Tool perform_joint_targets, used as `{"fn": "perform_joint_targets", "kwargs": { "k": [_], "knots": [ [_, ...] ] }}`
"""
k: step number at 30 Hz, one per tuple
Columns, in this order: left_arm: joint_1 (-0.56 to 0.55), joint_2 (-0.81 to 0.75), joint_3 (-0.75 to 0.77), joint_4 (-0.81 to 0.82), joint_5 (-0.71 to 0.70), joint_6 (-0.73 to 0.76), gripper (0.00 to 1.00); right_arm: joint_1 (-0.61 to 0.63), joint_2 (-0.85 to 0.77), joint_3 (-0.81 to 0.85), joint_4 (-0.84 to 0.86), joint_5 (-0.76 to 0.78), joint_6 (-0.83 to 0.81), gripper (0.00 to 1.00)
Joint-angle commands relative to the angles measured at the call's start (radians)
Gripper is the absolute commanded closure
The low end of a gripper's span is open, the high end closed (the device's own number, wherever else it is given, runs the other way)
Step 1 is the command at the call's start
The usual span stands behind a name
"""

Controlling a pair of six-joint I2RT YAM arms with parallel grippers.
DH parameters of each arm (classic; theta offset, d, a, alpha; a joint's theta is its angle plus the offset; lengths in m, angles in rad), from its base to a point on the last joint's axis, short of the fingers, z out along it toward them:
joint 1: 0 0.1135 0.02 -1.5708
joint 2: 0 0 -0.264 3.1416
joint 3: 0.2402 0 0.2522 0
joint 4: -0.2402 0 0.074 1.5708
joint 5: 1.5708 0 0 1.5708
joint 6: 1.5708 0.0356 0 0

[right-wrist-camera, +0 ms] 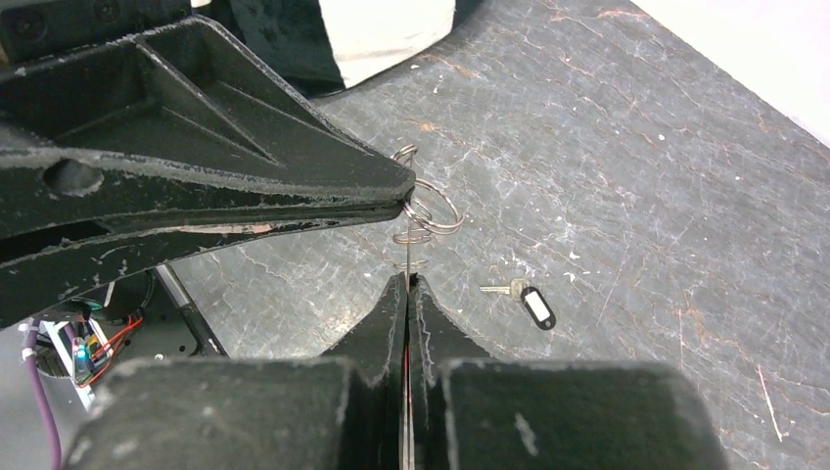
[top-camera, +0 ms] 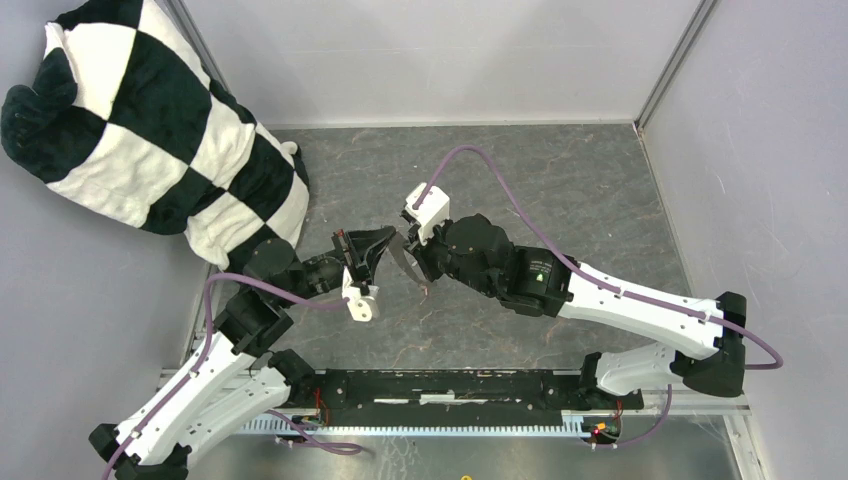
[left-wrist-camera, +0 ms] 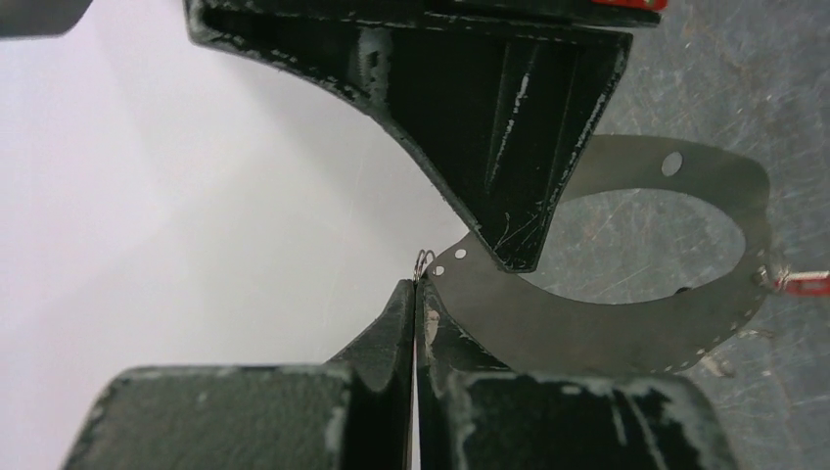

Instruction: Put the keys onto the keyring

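Meeting tip to tip, the right gripper (right-wrist-camera: 406, 289) is clamped on the keyring (left-wrist-camera: 626, 338), a thin grey loop, and the left gripper (left-wrist-camera: 415, 294) is pinched shut on a small wire ring (right-wrist-camera: 452, 220) at the keyring's end. A red tag (left-wrist-camera: 805, 284) shows beside the keyring's far edge; a black-tagged key (right-wrist-camera: 527, 299) lies on the table (right-wrist-camera: 636, 196) below the keyring.

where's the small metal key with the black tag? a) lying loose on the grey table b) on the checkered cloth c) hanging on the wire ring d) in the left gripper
a: the small metal key with the black tag lies flat on the grey table, with nothing touching it.
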State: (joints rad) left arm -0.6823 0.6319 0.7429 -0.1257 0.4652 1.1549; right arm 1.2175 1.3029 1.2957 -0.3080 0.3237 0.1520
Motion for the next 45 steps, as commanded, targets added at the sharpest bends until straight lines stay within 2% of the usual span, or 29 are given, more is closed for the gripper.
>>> {"fn": "perform_joint_targets", "kwargs": {
  "k": [1,4,7,10,14,18,19,22,25,26,28,30,31,34,36,39,42,45],
  "knots": [
    [-0.003,0.021,0.058,0.011,0.031,-0.223,0.98,0.013,-0.051,0.01,0.104,-0.015,-0.008,1.0],
    [-0.003,0.046,0.083,0.012,0.043,-0.378,0.98,0.013,-0.085,-0.025,0.154,-0.044,-0.009,0.96],
    [-0.003,0.065,0.091,0.022,0.039,-0.529,0.98,0.012,-0.122,-0.057,0.202,-0.089,-0.006,0.77],
    [-0.003,0.069,0.084,0.054,0.027,-0.655,0.98,0.013,-0.167,-0.09,0.245,-0.125,-0.006,0.66],
    [-0.002,0.071,0.083,0.066,0.079,-0.745,0.98,0.012,-0.213,-0.112,0.266,-0.141,-0.005,0.61],
    [-0.002,0.077,0.09,0.05,0.15,-0.758,0.98,0.011,-0.263,-0.125,0.245,-0.11,-0.06,0.62],
    [-0.002,0.078,0.092,0.031,0.166,-0.743,0.98,0.011,-0.281,-0.141,0.248,-0.095,-0.077,0.61],
    [0.003,0.093,0.105,-0.067,0.154,-0.667,0.98,0.01,-0.313,-0.226,0.254,-0.058,-0.13,0.53],
    [0.007,0.132,0.129,-0.309,0.215,-0.418,0.98,0.01,-0.32,-0.342,0.238,0.005,-0.128,0.4],
    [0.007,0.149,0.134,-0.407,0.232,-0.359,0.94,0.005,-0.32,-0.375,0.22,0.044,-0.093,0.37],
    [0.007,0.191,0.148,-0.582,0.271,-0.198,0.68,0.0,-0.32,-0.456,0.192,0.079,-0.007,0.33],
    [0.007,0.23,0.14,-0.763,0.291,0.086,0.57,-0.001,-0.315,-0.556,0.181,0.068,0.133,0.3],
    [0.007,0.24,0.124,-0.804,0.28,0.155,0.55,-0.003,-0.31,-0.597,0.188,0.026,0.182,0.29],
    [0.007,0.228,0.083,-0.721,0.25,0.127,0.56,-0.001,-0.29,-0.715,0.221,-0.118,0.299,0.25],
    [0.007,0.199,0.063,-0.665,0.264,0.118,0.57,-0.003,-0.287,-0.795,0.248,-0.154,0.358,0.24],
    [0.007,0.163,0.015,-0.685,0.3,0.227,0.55,-0.047,-0.27,-0.903,0.371,-0.229,0.442,0.24],
    [0.007,0.152,-0.017,-0.74,0.291,0.334,0.55,-0.092,-0.204,-0.927,0.439,-0.302,0.483,0.25],
    [0.007,0.156,-0.026,-0.741,0.275,0.341,0.55,-0.095,-0.116,-0.893,0.451,-0.322,0.46,0.28]
  ]
}}
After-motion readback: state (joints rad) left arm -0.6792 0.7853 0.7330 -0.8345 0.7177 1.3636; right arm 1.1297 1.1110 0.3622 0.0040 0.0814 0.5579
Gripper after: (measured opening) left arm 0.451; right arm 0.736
